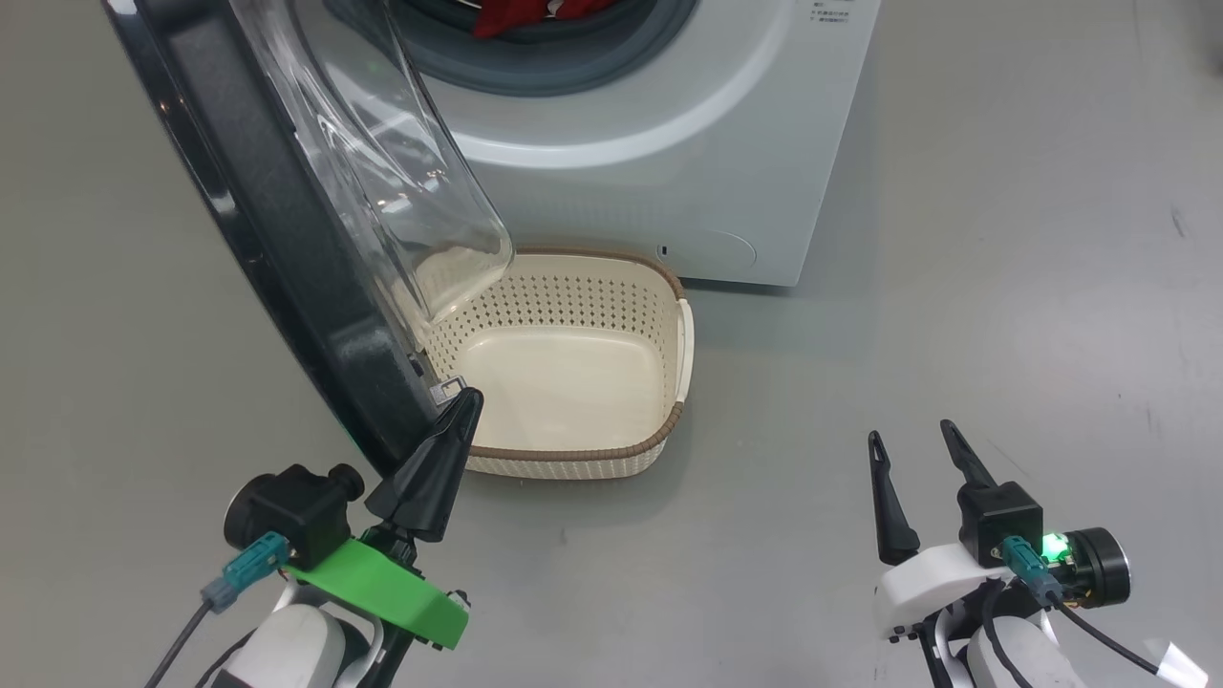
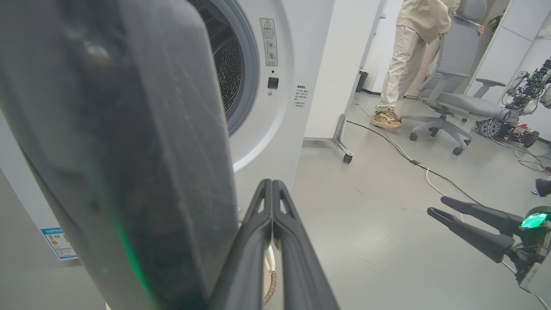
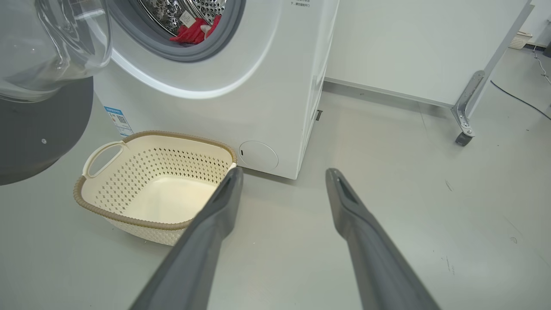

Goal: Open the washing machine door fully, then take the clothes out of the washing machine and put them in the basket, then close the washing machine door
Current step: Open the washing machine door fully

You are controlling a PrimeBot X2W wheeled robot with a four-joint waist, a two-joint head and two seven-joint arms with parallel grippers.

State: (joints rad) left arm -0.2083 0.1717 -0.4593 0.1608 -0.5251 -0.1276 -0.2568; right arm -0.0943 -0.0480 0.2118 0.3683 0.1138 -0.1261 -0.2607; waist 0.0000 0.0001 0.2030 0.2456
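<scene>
The washing machine [image 1: 650,143] stands ahead with its door [image 1: 287,220] swung out toward me, black rim and clear glass bowl facing right. Red clothes [image 1: 521,14] lie in the drum mouth, also seen as clothes [image 3: 193,32] in the right wrist view. The cream basket [image 1: 573,454] sits on the floor before the machine, with nothing in it. My left gripper [image 1: 468,397] is shut, its tip right at the door's free edge by the latch; the door rim [image 2: 120,163] looms just left of its fingers. My right gripper [image 1: 912,435] hangs open over bare floor, right of the basket [image 3: 129,217].
Grey floor surrounds the machine. In the left wrist view a person [image 2: 413,51] stands by a grey office chair [image 2: 456,86] at the back, with cables [image 2: 413,161] across the floor. A white wheeled panel [image 3: 430,51] stands right of the machine.
</scene>
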